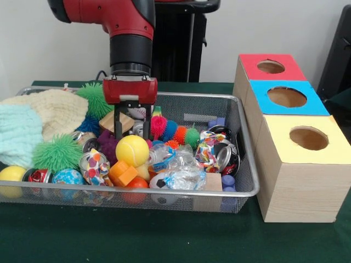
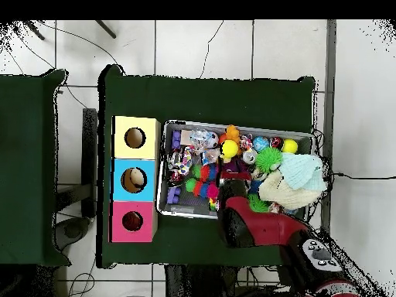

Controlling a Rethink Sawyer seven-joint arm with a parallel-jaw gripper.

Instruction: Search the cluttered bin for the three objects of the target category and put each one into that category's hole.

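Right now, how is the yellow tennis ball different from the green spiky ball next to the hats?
The yellow tennis ball looks smooth and fuzzy; the green spiky ball bristles with soft spikes. The tennis ball is smaller and perches on the clutter mid-bin; the spiky ball sits lower by the knitted hats. Both are round.

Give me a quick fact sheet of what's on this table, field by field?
Bin: silver wire-mesh tray packed with toys, balls and crushed cans
Gripper: red and black gripper lowered into the bin, beside a tan wooden block
Near gripper: yellow tennis ball, green spiky ball
Soft items: cream knitted hat, pale blue knitted hat
Boxes: wooden box with red, blue and yellow tops, one round hole each
Blue hole: something pale inside
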